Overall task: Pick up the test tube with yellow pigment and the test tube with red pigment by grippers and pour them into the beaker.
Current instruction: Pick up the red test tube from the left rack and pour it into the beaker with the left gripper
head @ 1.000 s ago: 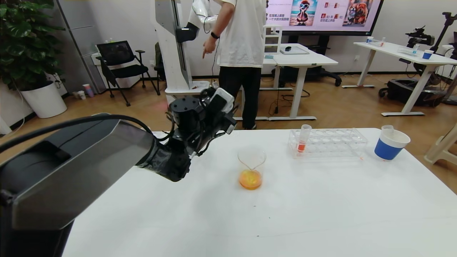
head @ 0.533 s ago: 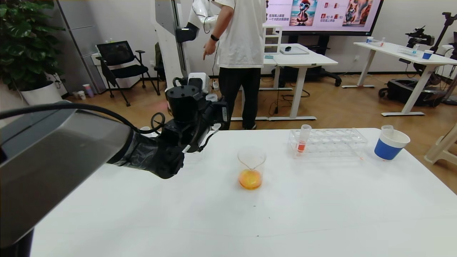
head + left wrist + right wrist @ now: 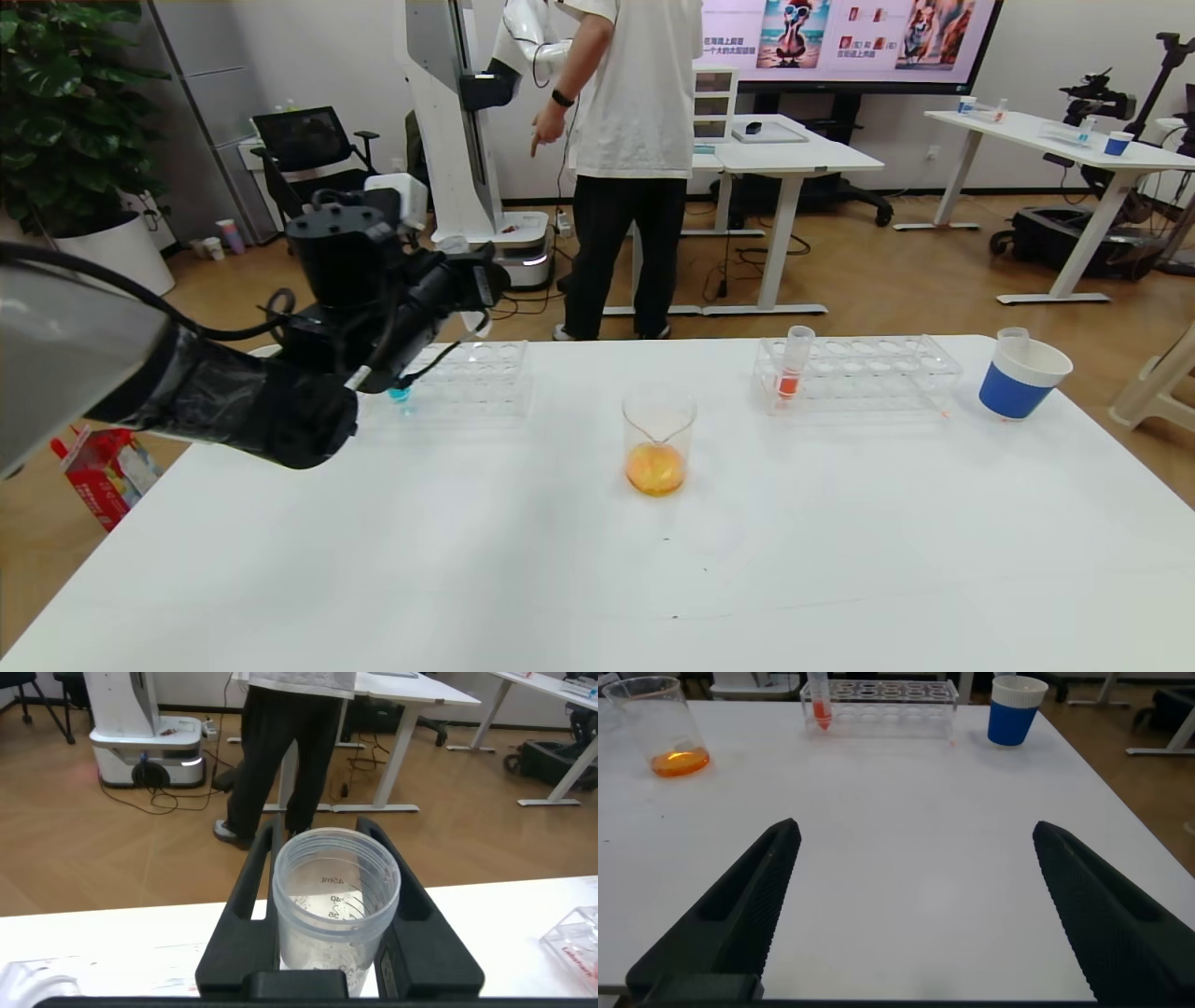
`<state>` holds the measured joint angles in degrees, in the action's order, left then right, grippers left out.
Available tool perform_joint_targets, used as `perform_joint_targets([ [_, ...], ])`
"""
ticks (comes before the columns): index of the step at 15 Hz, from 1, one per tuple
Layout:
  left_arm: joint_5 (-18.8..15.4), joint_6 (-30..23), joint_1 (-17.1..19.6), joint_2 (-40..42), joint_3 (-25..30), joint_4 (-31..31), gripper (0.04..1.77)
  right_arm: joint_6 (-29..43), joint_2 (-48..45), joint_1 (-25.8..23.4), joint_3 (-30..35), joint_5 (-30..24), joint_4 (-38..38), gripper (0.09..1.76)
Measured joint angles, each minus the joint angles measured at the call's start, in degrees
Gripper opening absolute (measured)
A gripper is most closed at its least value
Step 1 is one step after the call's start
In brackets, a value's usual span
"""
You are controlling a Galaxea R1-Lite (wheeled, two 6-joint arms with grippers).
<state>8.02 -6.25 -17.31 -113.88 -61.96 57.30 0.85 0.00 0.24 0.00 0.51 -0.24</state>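
Note:
My left gripper (image 3: 467,280) is shut on a clear test tube (image 3: 334,896) that holds no liquid, only droplets. It hangs over the left tube rack (image 3: 485,373), left of the beaker. No tube with yellow liquid is in view. The glass beaker (image 3: 658,439) stands mid-table with orange liquid in its bottom; it also shows in the right wrist view (image 3: 659,723). The test tube with red pigment (image 3: 794,364) stands upright in the right rack (image 3: 868,373), as the right wrist view (image 3: 819,705) also shows. My right gripper (image 3: 915,829) is open and empty, low over the near right of the table.
A tube with blue liquid (image 3: 400,394) stands in the left rack. A blue-and-white paper cup (image 3: 1022,378) with a clear tube in it stands at the far right. A person (image 3: 625,140) stands behind the table. A red box (image 3: 107,467) lies on the floor at left.
My left arm has swung left and back, away from the beaker to over the left rack, carrying the empty tube, which now stands upright. The beaker and red tube have not moved.

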Motion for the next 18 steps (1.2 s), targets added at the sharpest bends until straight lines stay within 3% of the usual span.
perform_joint_targets([
  [5, -10.6, 0.0, 18.5, 3.5, 3.0, 1.1, 0.54, 0.0, 0.0, 0.0, 0.0, 0.0, 0.0, 1.74],
  [10, -18.2, 2.1, 31.8, 2.5, 2.6, 1.4, 0.54, 0.0, 0.0, 0.0, 0.0, 0.0, 0.0, 1.74],
  [13, -18.7, 3.5, 34.4, -0.5, 2.3, 4.5, 0.54, 0.0, 0.0, 0.0, 0.0, 0.0, 0.0, 1.74],
  [18, -18.4, 3.7, 34.6, -8.1, 2.2, 10.5, 0.54, 0.0, 0.0, 0.0, 0.0, 0.0, 0.0, 1.74],
])
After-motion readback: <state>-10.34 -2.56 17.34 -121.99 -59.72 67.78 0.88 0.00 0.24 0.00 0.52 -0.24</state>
